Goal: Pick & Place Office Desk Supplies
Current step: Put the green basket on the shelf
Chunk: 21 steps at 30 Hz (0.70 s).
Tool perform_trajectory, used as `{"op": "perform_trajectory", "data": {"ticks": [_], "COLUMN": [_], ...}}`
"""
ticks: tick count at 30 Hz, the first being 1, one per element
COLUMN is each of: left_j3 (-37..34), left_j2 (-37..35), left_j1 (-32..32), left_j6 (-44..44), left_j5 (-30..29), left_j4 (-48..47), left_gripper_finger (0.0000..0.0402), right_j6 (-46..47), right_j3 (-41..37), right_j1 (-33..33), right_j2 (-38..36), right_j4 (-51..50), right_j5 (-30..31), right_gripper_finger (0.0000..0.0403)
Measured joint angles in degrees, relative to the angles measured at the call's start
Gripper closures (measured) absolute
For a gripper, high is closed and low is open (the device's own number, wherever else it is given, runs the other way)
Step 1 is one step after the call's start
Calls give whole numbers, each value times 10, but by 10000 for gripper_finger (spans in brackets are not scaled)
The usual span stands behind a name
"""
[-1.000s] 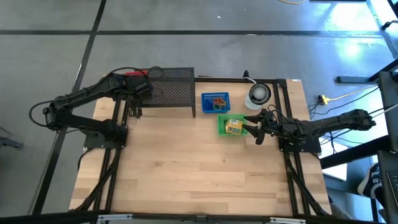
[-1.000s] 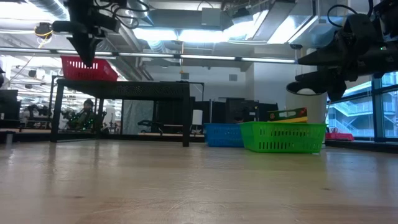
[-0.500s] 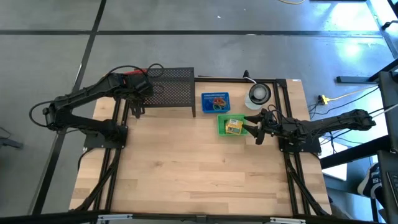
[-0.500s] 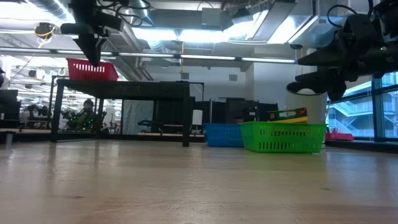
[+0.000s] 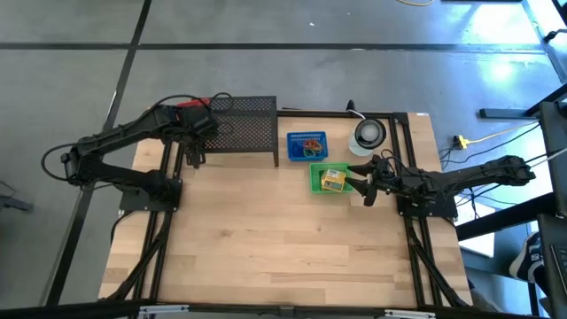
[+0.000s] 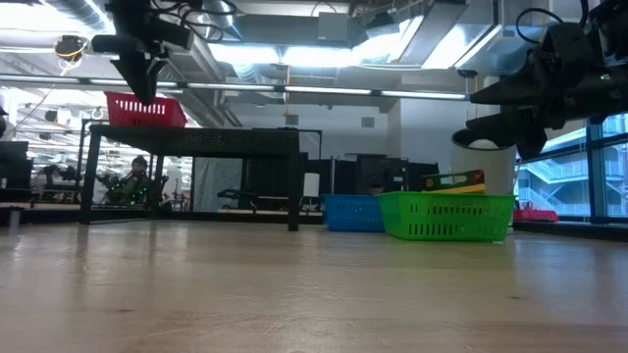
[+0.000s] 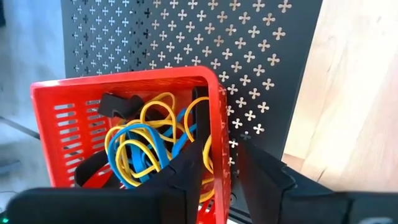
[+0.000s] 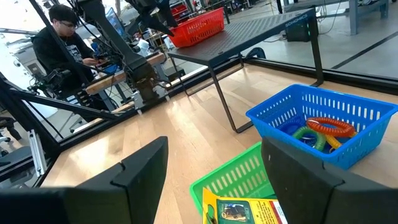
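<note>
Red plastic fills my left wrist feed: a red basket [image 7: 127, 134] sits on the perforated black metal shelf [image 7: 236, 56], and it holds a tangle of yellow and blue rubber bands [image 7: 140, 149] plus a small black clip [image 7: 121, 106]. My left gripper [image 7: 214, 171] hangs right over the basket's near corner, its 2 fingers parted by a narrow gap with the basket's rim between them; I see nothing clamped in them. From above, that gripper [image 5: 193, 133] is at the left end of the shelf [image 5: 241, 120], at the table's far left.

My right gripper [image 8: 211, 171] waits above the green basket [image 8: 239, 180], jaws spread wide and empty. In that basket lies 1 yellow-green box [image 8: 239, 211], seen from overhead as a yellow patch [image 5: 333, 180]. Just beyond it stands the blue basket [image 8: 323, 127], holding orange and green oval loops [image 8: 323, 130]. From the high camera the blue basket [image 5: 306, 146] sits between the shelf and a round grey-white disc [image 5: 368, 134], with the green basket [image 5: 329, 180] just in front of it on the wooden table [image 5: 283, 248].

A person [image 8: 62, 43] sits past the table's far edge in my right wrist feed.
</note>
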Motion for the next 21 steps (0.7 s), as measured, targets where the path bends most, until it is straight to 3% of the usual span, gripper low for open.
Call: {"op": "perform_trajectory", "data": {"ticks": [5, 14, 21], "left_j3": [0, 0, 0], "left_j2": [0, 0, 0], "left_j1": [-10, -40, -80], "left_j6": [-1, -2, 0], "left_j5": [-7, -73, -78], "left_j4": [0, 0, 0], "left_gripper_finger": [297, 298, 299], "right_j6": [0, 0, 0], "right_j3": [0, 0, 0], "right_j1": [0, 0, 0], "right_j2": [0, 0, 0], "right_j4": [0, 0, 0], "right_j5": [0, 0, 0], "right_gripper_finger": [142, 142, 142]}}
